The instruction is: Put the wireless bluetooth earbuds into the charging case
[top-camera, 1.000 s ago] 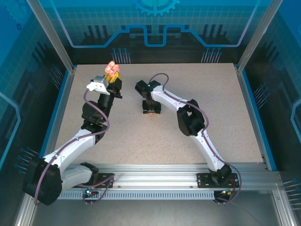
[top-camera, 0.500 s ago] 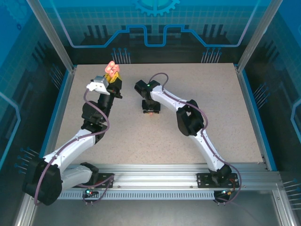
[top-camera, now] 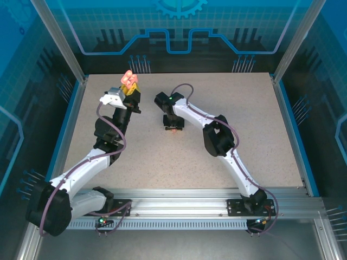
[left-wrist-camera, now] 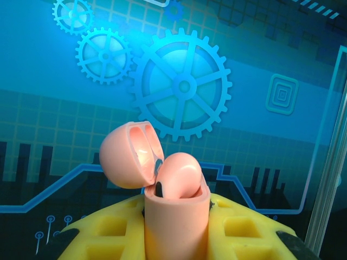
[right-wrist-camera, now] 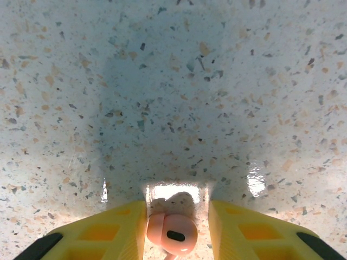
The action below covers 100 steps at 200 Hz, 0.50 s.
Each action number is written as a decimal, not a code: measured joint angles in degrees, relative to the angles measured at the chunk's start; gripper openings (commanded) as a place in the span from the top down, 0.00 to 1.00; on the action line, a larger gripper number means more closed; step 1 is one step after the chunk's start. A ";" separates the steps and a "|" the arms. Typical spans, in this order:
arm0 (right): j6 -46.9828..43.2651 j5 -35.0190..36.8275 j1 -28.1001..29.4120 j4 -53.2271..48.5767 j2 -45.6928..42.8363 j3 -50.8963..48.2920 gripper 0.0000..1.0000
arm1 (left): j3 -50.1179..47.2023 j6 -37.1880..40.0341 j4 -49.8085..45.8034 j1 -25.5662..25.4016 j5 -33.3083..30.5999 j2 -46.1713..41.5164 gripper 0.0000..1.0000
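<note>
Earbud lies loose between the part-open jaws of the right gripper; an off-centre pinch could flick it away. Left of it, the left gripper clamps the open charging case.

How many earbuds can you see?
2 earbuds: one sits in the open charging case the left jaws hold; one lies on the table between the right jaws. Others may be hidden.

Speckled table bears one pink earbud
</note>
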 measured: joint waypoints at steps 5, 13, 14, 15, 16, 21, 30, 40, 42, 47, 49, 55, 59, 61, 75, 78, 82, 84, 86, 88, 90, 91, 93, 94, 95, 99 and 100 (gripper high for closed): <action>0.00 0.15 0.07 0.00 0.00 0.00 0.64 | 0.00 0.00 0.00 0.00 0.00 0.00 1.00; 0.00 0.39 0.11 0.00 0.00 0.00 0.64 | 0.00 0.00 0.00 0.00 0.00 0.00 1.00; 0.00 0.42 0.11 0.02 0.00 0.00 0.64 | 0.00 0.00 0.00 0.00 0.00 0.00 1.00; 0.00 0.44 0.13 0.00 0.00 0.00 0.64 | 0.00 0.00 0.00 0.00 0.00 0.00 1.00; 0.00 0.46 0.13 0.00 0.00 0.00 0.64 | 0.00 0.00 0.00 0.00 0.00 0.00 1.00; 0.00 0.61 0.22 0.02 0.00 0.00 0.64 | 0.00 0.00 0.00 0.00 0.00 0.00 1.00; 0.00 0.90 0.35 0.02 0.00 0.00 0.65 | 0.00 0.00 0.00 0.00 0.00 0.00 1.00; 0.00 1.18 0.46 0.02 0.00 -0.02 0.66 | 0.00 0.00 0.00 0.00 0.00 0.00 1.00; 0.02 1.22 0.50 0.04 0.00 -0.02 0.66 | 0.00 0.00 0.00 0.00 0.00 0.00 1.00; 0.02 1.29 0.50 0.04 0.00 -0.02 0.67 | 0.00 0.00 0.00 0.00 0.00 0.00 1.00; 0.02 1.29 0.55 0.07 0.00 -0.02 0.68 | 0.00 0.00 0.00 0.00 0.00 0.00 1.00; 0.02 1.36 0.59 0.09 0.00 -0.02 0.68 | 0.00 0.00 0.00 0.00 0.00 0.00 1.00; 0.00 1.40 0.61 0.13 0.00 -0.02 0.68 | 0.00 0.00 0.00 0.00 0.00 0.00 1.00; 0.04 1.40 0.63 0.17 0.00 -0.02 0.68 | 0.00 0.00 0.00 0.00 0.00 0.00 1.00; 0.02 1.44 0.74 0.24 0.00 -0.02 0.69 | 0.00 0.00 0.00 0.00 0.00 0.00 1.00; 0.02 1.44 0.74 0.24 0.00 -0.02 0.69 | 0.00 0.00 0.00 0.00 0.00 0.00 1.00; 0.02 1.44 0.74 0.24 0.00 -0.02 0.69 | 0.00 0.00 0.00 0.00 0.00 0.00 1.00; 0.02 1.44 0.74 0.26 0.00 -0.02 0.69 | 0.00 -0.02 0.00 0.00 0.00 0.00 1.00; 0.02 1.44 0.74 0.26 0.00 -0.02 0.69 | 0.00 0.00 0.00 0.00 0.00 0.00 1.00; 0.02 1.42 0.74 0.26 0.00 -0.02 0.69 | 0.00 0.00 0.00 0.00 0.00 0.00 1.00; 0.02 1.42 0.74 0.26 0.00 -0.02 0.69 | 0.00 0.00 0.00 0.00 0.00 0.00 1.00; 0.02 1.42 0.74 0.26 0.00 -0.02 0.69 | 0.00 -0.02 0.00 0.00 0.00 0.00 1.00; 0.02 1.42 0.74 0.28 0.00 -0.02 0.69 | 0.00 -0.02 0.00 0.00 0.00 0.00 1.00; 0.02 1.42 0.74 0.28 0.00 -0.02 0.69 | 0.00 -0.02 0.00 0.00 0.00 0.00 1.00; 0.02 1.42 0.74 0.28 0.00 -0.02 0.69 | 0.00 -0.02 0.00 0.00 0.00 0.00 1.00; 0.02 1.42 0.74 0.31 0.00 -0.04 0.70 | 0.00 -0.02 0.00 0.00 0.00 0.00 1.00; 0.02 1.42 0.74 0.33 0.00 -0.04 0.70 | 0.00 -0.02 0.00 0.00 0.00 0.00 1.00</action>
